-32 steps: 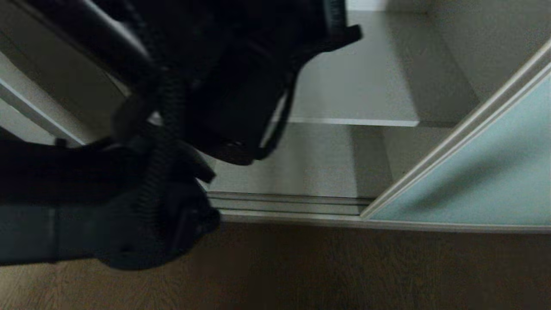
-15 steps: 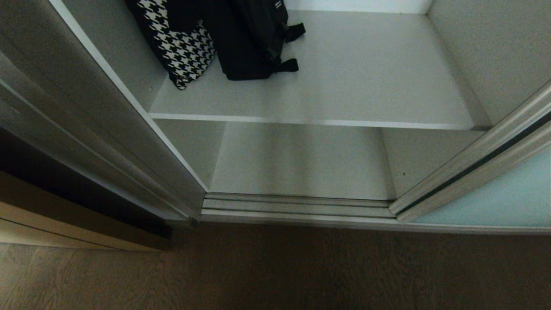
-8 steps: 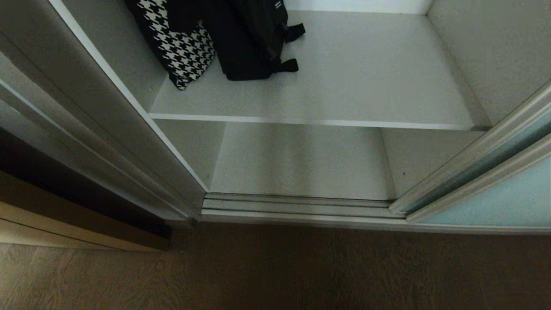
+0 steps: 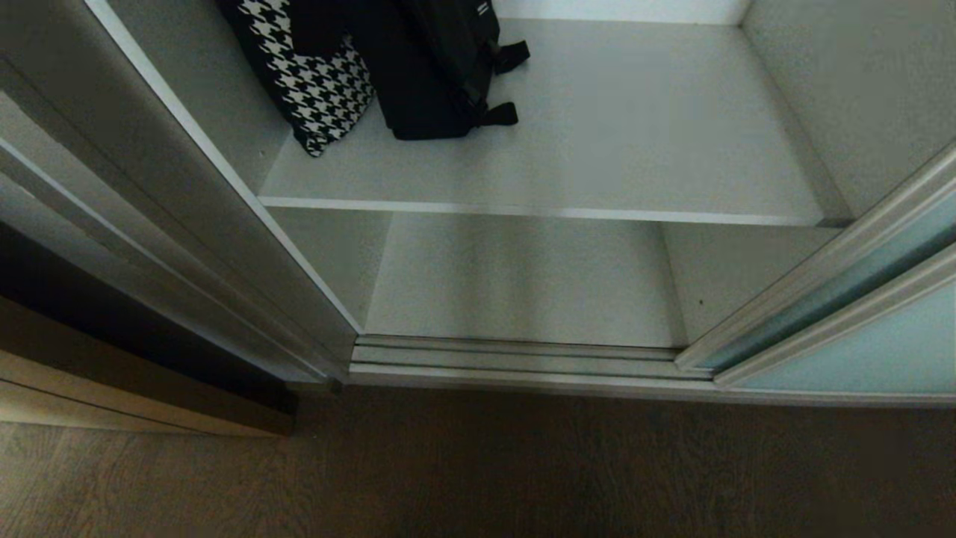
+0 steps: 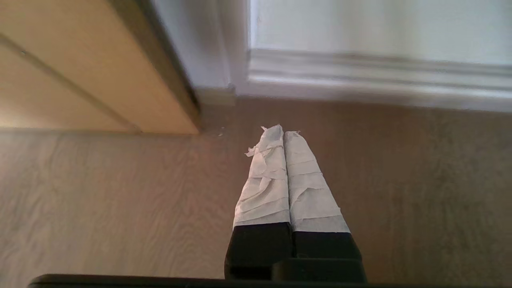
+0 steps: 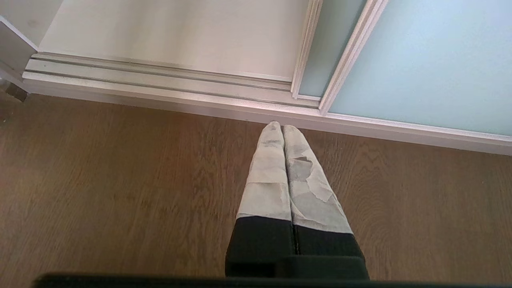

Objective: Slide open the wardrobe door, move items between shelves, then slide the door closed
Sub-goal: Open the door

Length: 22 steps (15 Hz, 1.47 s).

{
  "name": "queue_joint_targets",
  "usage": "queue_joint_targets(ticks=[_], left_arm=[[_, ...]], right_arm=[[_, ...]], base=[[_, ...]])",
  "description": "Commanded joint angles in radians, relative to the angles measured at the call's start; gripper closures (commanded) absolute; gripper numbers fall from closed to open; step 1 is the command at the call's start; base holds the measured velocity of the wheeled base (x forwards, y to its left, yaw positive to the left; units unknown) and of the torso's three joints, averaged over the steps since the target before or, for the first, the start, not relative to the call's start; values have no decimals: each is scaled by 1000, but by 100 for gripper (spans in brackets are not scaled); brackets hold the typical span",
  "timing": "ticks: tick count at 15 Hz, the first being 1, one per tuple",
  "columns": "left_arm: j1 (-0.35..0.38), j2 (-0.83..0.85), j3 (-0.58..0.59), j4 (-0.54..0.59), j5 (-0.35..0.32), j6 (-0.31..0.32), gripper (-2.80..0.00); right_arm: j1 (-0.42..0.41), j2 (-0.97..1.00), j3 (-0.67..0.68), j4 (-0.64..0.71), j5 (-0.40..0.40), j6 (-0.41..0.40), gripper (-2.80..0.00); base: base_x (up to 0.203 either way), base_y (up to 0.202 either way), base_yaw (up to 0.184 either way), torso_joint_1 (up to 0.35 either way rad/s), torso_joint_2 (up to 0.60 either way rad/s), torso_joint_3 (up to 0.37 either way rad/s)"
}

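Observation:
The wardrobe stands open. The sliding wardrobe door (image 4: 859, 351), pale blue-green glass in a silver frame, is at the right; it also shows in the right wrist view (image 6: 420, 60). A black bag (image 4: 433, 75) and a houndstooth bag (image 4: 314, 82) lie at the back left of the upper shelf (image 4: 635, 134). The lower shelf (image 4: 523, 276) is bare. My left gripper (image 5: 284, 132) is shut on nothing, low over the wooden floor by the wardrobe's left corner. My right gripper (image 6: 279, 126) is shut and empty, just before the silver floor track (image 6: 160, 76). Neither arm shows in the head view.
A tan wooden panel (image 5: 80, 80) stands left of the wardrobe, close to my left gripper. The wardrobe's left side wall (image 4: 187, 209) and the ridged track (image 4: 515, 359) bound the opening. Brown wooden floor (image 4: 478, 471) lies in front.
My left arm, which filled the head view two seconds ago, has left it, and the bags now show on the upper shelf. The front glass panel's edge has slid slightly right.

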Motion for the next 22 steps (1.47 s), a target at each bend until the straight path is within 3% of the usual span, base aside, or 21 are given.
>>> queue_joint_targets(ticks=[1,3,5,6,9,12,16,20,21,22], left_arm=[[-1,5,2,-98,-38,25,0],[0,3,2,-134,-19,19,0],[0,4,2,-112,108,-16,0],[0,5,2,-100,130,-13,0],[0,5,0,-132,134,13,0],[0,5,-1,-163,131,98,0],[-1,6,-8,-310,124,230,0],[22,4,0,-315,84,196,0],[77,-3,0,-304,51,182,0],[147,-16,0,-289,-47,163,0]], right_arm=[[1,-3,0,-1,0,0,0],[0,-3,0,-1,0,0,0],[0,-3,0,-1,0,0,0],[0,-3,0,-1,0,0,0],[1,-3,0,-1,0,0,0],[1,-3,0,-1,0,0,0],[0,-3,0,-1,0,0,0],[1,-3,2,-1,0,0,0],[1,-3,0,-1,0,0,0],[-1,-3,1,-1,0,0,0]], base=[[0,0,0,0,0,0],[0,0,0,0,0,0],[0,0,0,0,0,0],[0,0,0,0,0,0],[0,0,0,0,0,0],[0,0,0,0,0,0],[0,0,0,0,0,0],[0,0,0,0,0,0],[0,0,0,0,0,0],[0,0,0,0,0,0]])
